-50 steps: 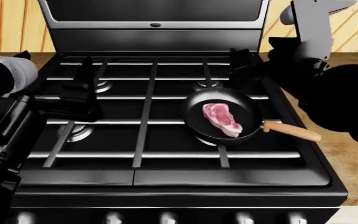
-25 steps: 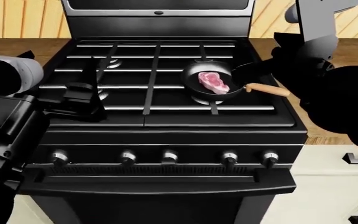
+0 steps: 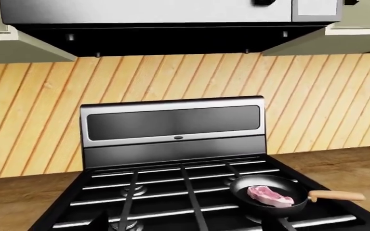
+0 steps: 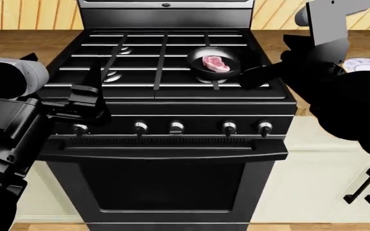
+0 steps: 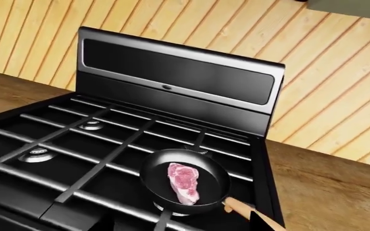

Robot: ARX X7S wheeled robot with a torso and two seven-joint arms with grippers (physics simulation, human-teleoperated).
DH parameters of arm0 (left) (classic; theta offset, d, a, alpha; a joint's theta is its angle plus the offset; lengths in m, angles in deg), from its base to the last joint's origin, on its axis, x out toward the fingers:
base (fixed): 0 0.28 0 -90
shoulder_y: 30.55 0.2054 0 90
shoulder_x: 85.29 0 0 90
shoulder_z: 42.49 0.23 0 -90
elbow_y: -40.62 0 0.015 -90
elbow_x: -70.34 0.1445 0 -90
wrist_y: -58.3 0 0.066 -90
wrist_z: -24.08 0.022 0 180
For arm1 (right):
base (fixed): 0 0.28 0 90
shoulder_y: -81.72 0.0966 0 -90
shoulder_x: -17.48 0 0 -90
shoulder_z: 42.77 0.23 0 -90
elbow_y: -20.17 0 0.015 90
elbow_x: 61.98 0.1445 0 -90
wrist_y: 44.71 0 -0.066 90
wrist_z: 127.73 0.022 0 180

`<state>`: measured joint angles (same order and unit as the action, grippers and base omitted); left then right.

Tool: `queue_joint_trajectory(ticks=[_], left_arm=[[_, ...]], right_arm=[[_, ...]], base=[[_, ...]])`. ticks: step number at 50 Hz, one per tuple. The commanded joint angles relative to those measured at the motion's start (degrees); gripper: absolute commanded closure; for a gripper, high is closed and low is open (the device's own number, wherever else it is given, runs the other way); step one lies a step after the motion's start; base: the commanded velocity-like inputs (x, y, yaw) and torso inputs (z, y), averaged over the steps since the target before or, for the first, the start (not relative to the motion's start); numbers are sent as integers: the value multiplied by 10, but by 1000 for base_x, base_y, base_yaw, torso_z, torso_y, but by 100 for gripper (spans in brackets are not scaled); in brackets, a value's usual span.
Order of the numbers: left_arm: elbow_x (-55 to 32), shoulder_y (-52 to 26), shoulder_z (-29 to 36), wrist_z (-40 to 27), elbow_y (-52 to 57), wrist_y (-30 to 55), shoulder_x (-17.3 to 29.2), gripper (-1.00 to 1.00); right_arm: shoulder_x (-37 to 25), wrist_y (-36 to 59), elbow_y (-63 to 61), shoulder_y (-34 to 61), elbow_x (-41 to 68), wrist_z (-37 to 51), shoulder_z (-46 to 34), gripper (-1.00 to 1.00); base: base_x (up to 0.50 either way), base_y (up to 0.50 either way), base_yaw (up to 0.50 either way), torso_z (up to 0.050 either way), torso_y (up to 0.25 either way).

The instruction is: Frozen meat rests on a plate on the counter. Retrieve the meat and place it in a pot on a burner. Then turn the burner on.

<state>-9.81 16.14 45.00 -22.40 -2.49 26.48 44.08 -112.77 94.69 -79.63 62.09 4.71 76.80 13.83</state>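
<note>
Your meat (image 5: 183, 182), a pink-red marbled slab with a pale fat edge, lies flat inside the pot (image 5: 186, 181), a shallow black pan whose wooden handle points toward the counter (image 5: 326, 192); the pot sits on the grate over the stove's front right burner. You cannot tell how the fingers of your left gripper (image 4: 85, 103) or right gripper (image 4: 256, 77) stand: both show only as dark shapes.

Head looks down; both wrists face the pot (image 4: 214, 65).
</note>
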Motion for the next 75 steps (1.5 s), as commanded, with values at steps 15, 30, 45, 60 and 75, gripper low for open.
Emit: queue_joint_trajectory(ticks=[15,30,45,60,75], left_arm=[[163,108,6,71,6,-74,-27,-100],[417,244,66,149,-22,-261,-61,-100],[517,382,81,131,30,-341,-66,-100],[599,455,117,142,-11,-449,-88,-100],[602,457,127,156,-29,-469,-90,-100]], right_arm=[[-46,-85,-135,-124,21,141,85,-100],[-70,-160,-240,-260,5,228,126,-100],[-88,-213,-333,-389,-54,244,119,-100],[-63,-259,-311,-460,-135,209,83,-100],[-60,-286,-283,-484,-159,183,78,-100]], base=[[-10,0,0,0,0],[0,0,0,0,0],[0,0,0,0,0],[0,0,0,-49,0],[0,0,0,-50,0]])
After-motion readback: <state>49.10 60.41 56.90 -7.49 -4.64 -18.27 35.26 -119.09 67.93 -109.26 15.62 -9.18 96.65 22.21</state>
